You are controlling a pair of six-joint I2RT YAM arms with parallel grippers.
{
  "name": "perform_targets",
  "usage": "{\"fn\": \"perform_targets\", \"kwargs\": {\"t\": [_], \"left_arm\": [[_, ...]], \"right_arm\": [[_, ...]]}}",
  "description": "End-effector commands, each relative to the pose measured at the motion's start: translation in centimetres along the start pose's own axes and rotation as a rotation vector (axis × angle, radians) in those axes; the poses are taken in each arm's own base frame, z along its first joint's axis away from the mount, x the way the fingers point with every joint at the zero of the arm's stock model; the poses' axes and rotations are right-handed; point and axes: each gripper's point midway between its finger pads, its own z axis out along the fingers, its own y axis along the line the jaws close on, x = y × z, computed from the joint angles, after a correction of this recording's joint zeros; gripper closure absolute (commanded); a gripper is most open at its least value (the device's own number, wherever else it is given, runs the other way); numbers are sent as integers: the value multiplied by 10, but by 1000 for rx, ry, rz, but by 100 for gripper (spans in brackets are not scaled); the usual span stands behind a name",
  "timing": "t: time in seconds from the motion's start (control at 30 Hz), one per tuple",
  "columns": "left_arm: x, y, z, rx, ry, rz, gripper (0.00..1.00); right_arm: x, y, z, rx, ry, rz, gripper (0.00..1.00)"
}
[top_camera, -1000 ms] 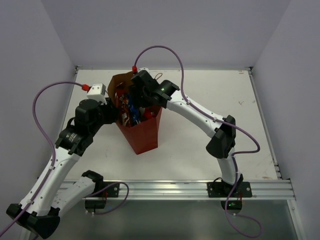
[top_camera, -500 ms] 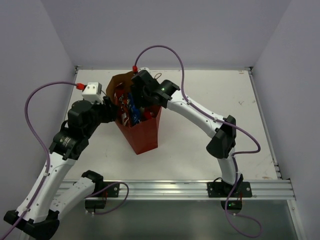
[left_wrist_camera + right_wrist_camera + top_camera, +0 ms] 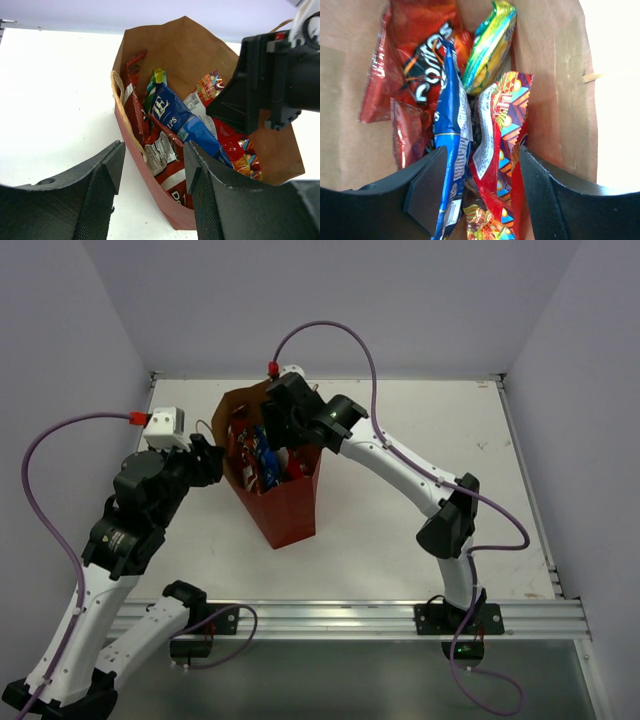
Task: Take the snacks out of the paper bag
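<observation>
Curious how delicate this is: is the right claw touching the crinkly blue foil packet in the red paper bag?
Cannot tell. Right wrist view: the blue foil packet runs along one finger of the open right gripper, but neither gap nor contact shows.

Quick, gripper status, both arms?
Left gripper: open, empty, beside the paper bag.
Right gripper: open, nothing gripped, jaws straddling the snacks inside the bag.

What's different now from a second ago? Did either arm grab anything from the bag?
The left gripper has pulled back to the left, away from the paper bag, open and empty. The right gripper barely shifted and stays open over the bag's mouth. Nothing was grabbed: the snacks remain inside and the bag stands where it was.
</observation>
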Motion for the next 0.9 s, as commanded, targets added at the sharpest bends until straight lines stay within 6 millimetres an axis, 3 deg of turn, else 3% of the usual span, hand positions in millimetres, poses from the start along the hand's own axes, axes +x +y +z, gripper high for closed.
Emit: {"fn": "perform_targets", "kwargs": {"t": [0.0, 0.13, 0.27, 0.5, 0.63, 0.87], "left_arm": [[-11, 4, -3, -24, -33, 19, 43], [-6, 9, -1, -50, -22, 17, 43], [-10, 14, -3, -83, -37, 5, 43], [-10, 13, -3, -83, -27, 0, 43], [-8, 13, -4, -81, -19, -5, 42], [-6, 14, -8, -78, -17, -15, 42]], "right_arm": [[-48, -3, -48, -21, -147, 29, 37], [-60, 7, -58, -59, -200, -11, 34], [-56, 31, -57, -150, -184, -65, 34], [-17, 48, -15, -208, -45, -123, 34], [11, 47, 16, -189, 41, -136, 35], [35, 42, 47, -149, 95, -139, 37]]}}
